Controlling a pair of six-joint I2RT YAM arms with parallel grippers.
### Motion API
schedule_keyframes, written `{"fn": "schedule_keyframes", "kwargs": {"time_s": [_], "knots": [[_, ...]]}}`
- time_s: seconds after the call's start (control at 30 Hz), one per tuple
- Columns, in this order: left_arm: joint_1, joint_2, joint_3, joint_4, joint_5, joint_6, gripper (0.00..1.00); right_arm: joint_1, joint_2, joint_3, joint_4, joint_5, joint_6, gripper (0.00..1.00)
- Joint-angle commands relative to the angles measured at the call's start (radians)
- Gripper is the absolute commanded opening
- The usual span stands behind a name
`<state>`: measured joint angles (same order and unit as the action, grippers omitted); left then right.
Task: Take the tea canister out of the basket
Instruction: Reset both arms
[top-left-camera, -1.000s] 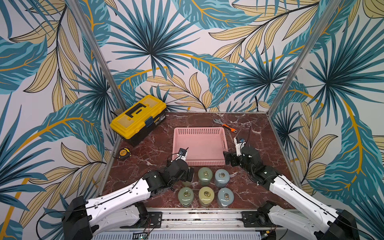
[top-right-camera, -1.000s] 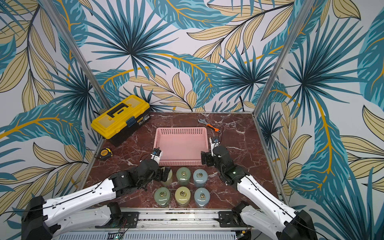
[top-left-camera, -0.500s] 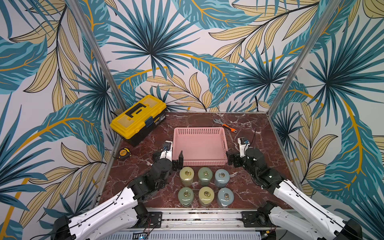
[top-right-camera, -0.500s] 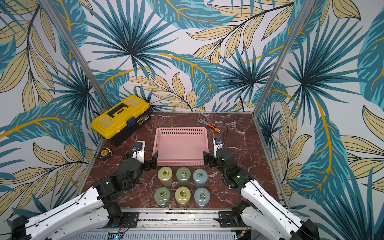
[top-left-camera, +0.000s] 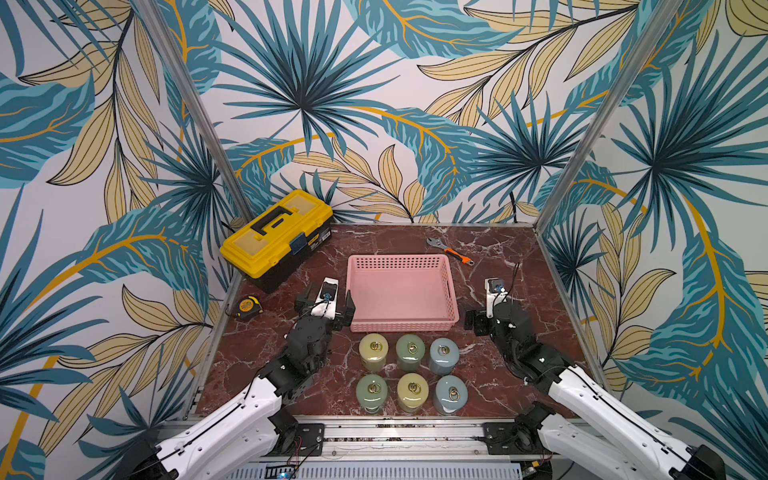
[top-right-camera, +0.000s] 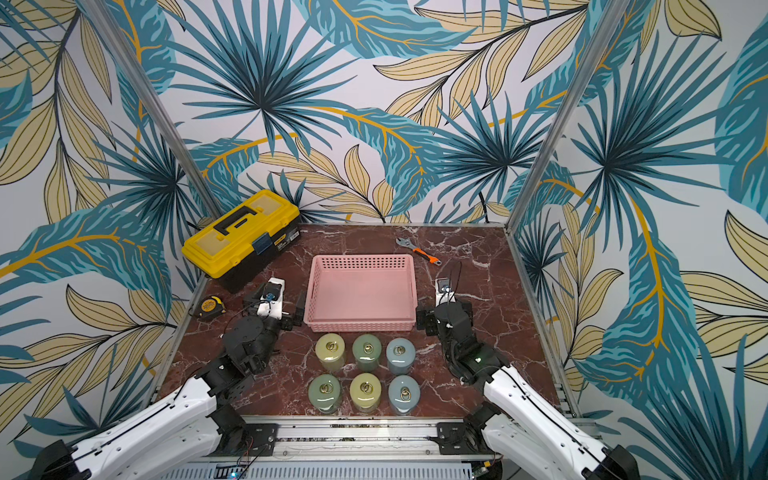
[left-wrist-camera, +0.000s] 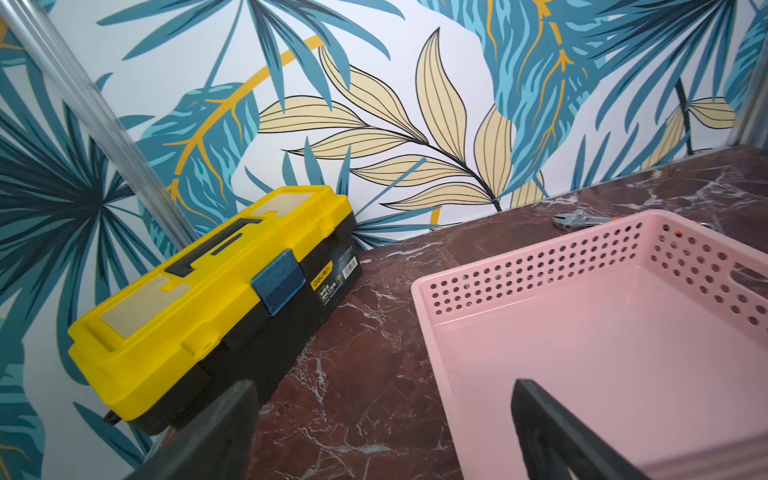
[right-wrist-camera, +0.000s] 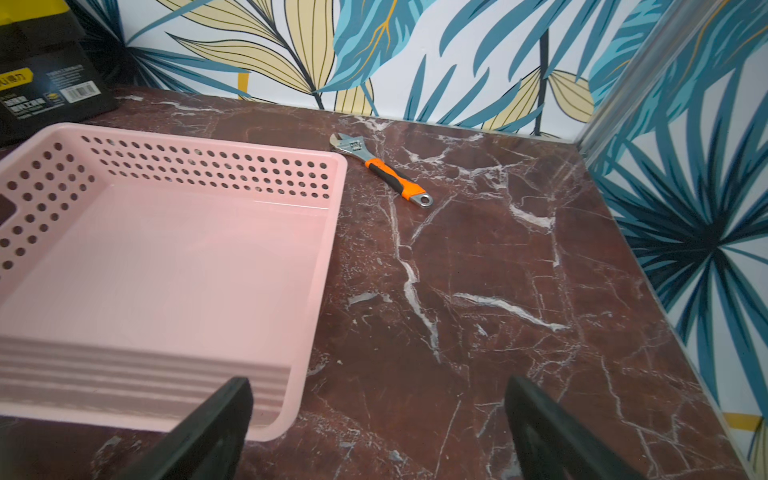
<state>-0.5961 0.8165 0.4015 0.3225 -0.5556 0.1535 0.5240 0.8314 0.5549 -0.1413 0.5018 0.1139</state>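
Note:
The pink basket (top-left-camera: 402, 326) (top-right-camera: 360, 325) sits mid-table, its floor bare in both wrist views (left-wrist-camera: 519, 266) (right-wrist-camera: 208, 166). Several tea canisters stand in two rows on the marble just in front of it, among them a yellowish one (top-left-camera: 374, 351) (top-right-camera: 330, 352) and a blue one (top-left-camera: 444, 353). My left gripper (top-left-camera: 326, 302) (top-right-camera: 275, 305) (left-wrist-camera: 382, 390) is open beside the basket's left wall, with nothing between its fingers. My right gripper (top-left-camera: 496, 309) (top-right-camera: 444, 313) (right-wrist-camera: 378, 386) is open at the basket's front right corner, also holding nothing.
A yellow-and-black toolbox (top-left-camera: 276, 232) (left-wrist-camera: 208, 291) stands at the back left. A tape measure (top-left-camera: 248, 305) lies near the left edge. An orange-handled wrench (top-left-camera: 451, 251) (right-wrist-camera: 382, 170) lies behind the basket on the right. Patterned walls close three sides.
My left gripper has drawn back from the yellowish canister in the row nearest the basket and swung left to the basket's side. The right gripper has shifted only slightly.

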Motion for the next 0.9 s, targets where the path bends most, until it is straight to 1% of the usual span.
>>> {"fn": "schedule_keyframes", "kwargs": {"time_s": [0.0, 0.1, 0.2, 0.33, 0.47, 0.5, 0.57, 0.63, 0.73, 0.87], "knots": [[0.123, 0.035, -0.048, 0.137, 0.127, 0.009, 1.0, -0.037, 0.003, -0.027, 0.061, 0.074, -0.052, 0.99], [0.251, 0.079, -0.063, 0.187, 0.232, -0.039, 1.0, -0.103, 0.018, -0.032, 0.066, 0.053, -0.048, 0.99], [0.376, 0.152, -0.074, 0.235, 0.33, -0.076, 1.0, -0.176, 0.027, -0.041, 0.077, 0.008, -0.031, 0.99], [0.487, 0.27, -0.079, 0.324, 0.433, -0.111, 1.0, -0.237, 0.029, -0.074, 0.14, -0.07, -0.022, 0.99], [0.529, 0.374, -0.072, 0.376, 0.474, -0.114, 1.0, -0.275, 0.048, -0.094, 0.2, -0.121, -0.018, 0.99], [0.54, 0.401, -0.08, 0.411, 0.485, -0.115, 1.0, -0.285, 0.054, -0.095, 0.211, -0.131, -0.016, 0.99], [0.567, 0.463, -0.102, 0.514, 0.545, -0.123, 1.0, -0.304, 0.067, -0.101, 0.239, -0.148, -0.018, 0.99], [0.591, 0.541, -0.121, 0.632, 0.571, -0.122, 1.0, -0.328, 0.084, -0.108, 0.275, -0.169, -0.016, 0.99], [0.642, 0.653, -0.123, 0.735, 0.648, -0.157, 1.0, -0.364, 0.116, -0.116, 0.326, -0.207, -0.004, 0.99], [0.674, 0.771, -0.127, 0.868, 0.664, -0.188, 1.0, -0.408, 0.168, -0.121, 0.405, -0.255, 0.007, 0.99]]}}
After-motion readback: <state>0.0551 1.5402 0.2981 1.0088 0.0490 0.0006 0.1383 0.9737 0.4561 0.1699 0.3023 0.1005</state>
